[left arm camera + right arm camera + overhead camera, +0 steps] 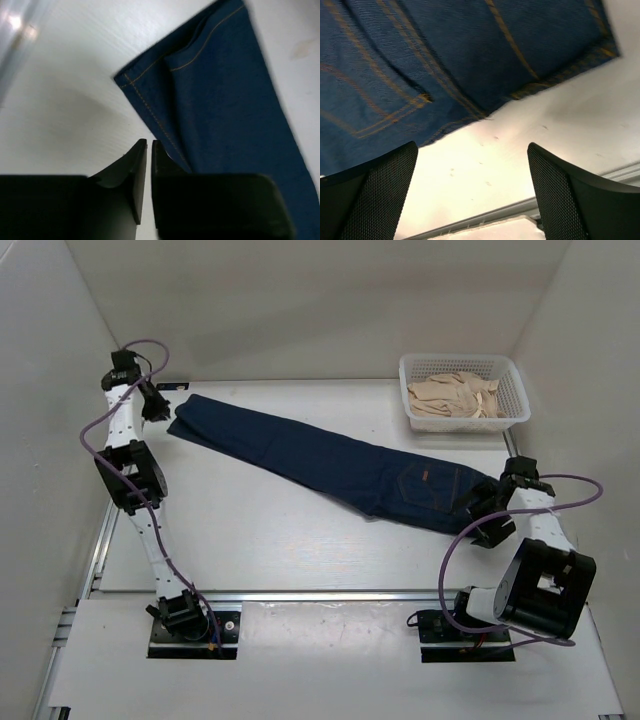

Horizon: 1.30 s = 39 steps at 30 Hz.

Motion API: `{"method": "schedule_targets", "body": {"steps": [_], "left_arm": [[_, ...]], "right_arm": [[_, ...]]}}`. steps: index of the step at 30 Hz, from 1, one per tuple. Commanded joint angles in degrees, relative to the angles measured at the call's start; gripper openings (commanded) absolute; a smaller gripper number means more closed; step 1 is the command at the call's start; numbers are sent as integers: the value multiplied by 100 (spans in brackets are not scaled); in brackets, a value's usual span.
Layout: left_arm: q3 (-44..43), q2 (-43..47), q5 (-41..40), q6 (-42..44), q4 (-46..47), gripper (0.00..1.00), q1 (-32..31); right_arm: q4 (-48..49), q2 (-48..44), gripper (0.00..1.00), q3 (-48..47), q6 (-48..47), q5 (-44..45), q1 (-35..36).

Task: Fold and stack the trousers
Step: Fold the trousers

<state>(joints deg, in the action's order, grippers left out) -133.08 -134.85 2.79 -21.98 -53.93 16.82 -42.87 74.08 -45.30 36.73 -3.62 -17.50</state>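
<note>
Dark navy trousers point(330, 462), folded lengthwise, lie diagonally across a white bench point(250, 530), with the leg hems at the far left and the waistband at the near right. The left end effector point(155, 405) sits just beside the hems, its fingers pressed almost together with nothing between them. The right end effector point(487, 515) is spread wide apart over bare bench at the waistband edge. A white basket point(465, 421) of beige cloth point(455, 395) stands at the far right.

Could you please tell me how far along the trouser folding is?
Done: the trousers appear folded lengthwise, leg over leg. In hand: the left gripper is shut beside the hem, the right gripper open at the waistband. Left: the crosswise folds and stacking.
</note>
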Motion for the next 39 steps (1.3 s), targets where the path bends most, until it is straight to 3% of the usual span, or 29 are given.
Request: {"method": "schedule_targets", "body": {"steps": [1, 2, 4, 7, 9, 13, 16, 18, 19, 20, 21, 23, 24, 26, 27, 33, 39], "left_arm": [[54, -261, 600, 36, -205, 20, 23], [54, -357, 600, 36, -145, 22, -38], [-112, -498, 600, 36, -144, 38, -108], [-271, -700, 600, -17, -91, 83, -214], [-272, -771, 775, -87, 57, 94, -266], [-421, -1035, 943, -201, 58, 94, -267], [-473, -1158, 1005, -272, 110, 88, -267], [-474, -1158, 1127, -272, 111, 84, -320], [-474, -1158, 1128, -272, 111, 82, -320], [-474, -1158, 1128, -272, 111, 78, -320], [-474, -1158, 1075, -272, 111, 71, -320], [-474, -1158, 1013, -272, 111, 57, -320], [-474, -1097, 961, -272, 111, 41, -320], [-474, -1036, 961, -272, 111, 14, -320], [-474, -1035, 900, -272, 111, 10, -320], [140, -192, 293, -264, 111, 10, -320], [1590, 1134, -296, -297, 111, 10, 40]], "right_arm": [[385, 132, 95, -154, -34, -517, -8], [385, 185, 96, -216, -87, -465, -8], [385, 387, 99, -216, -140, -464, -8], [507, 651, 99, -216, 9, -665, -8], [753, 782, 99, -50, 62, -780, -8], [1324, 1116, 99, 3, 203, -921, -8], [1579, 1485, 95, -119, 378, -756, -8], [1580, 1767, 79, -356, 440, -536, -8], [1580, 1846, 68, -444, 440, -430, -8], [1519, 1907, 42, -506, 440, -368, -8], [1519, 1908, 28, -558, 440, -255, -8], [1458, 1908, 6, -629, 440, -201, -8], [1370, 1908, 0, -682, 440, -114, -8], [1239, 1908, 0, -682, 440, -8, -8], [1185, 1908, 0, -734, 440, 53, -8], [746, 1320, 0, -612, 440, 783, -210], [622, 1020, 0, -612, 335, 1012, -465]]}}
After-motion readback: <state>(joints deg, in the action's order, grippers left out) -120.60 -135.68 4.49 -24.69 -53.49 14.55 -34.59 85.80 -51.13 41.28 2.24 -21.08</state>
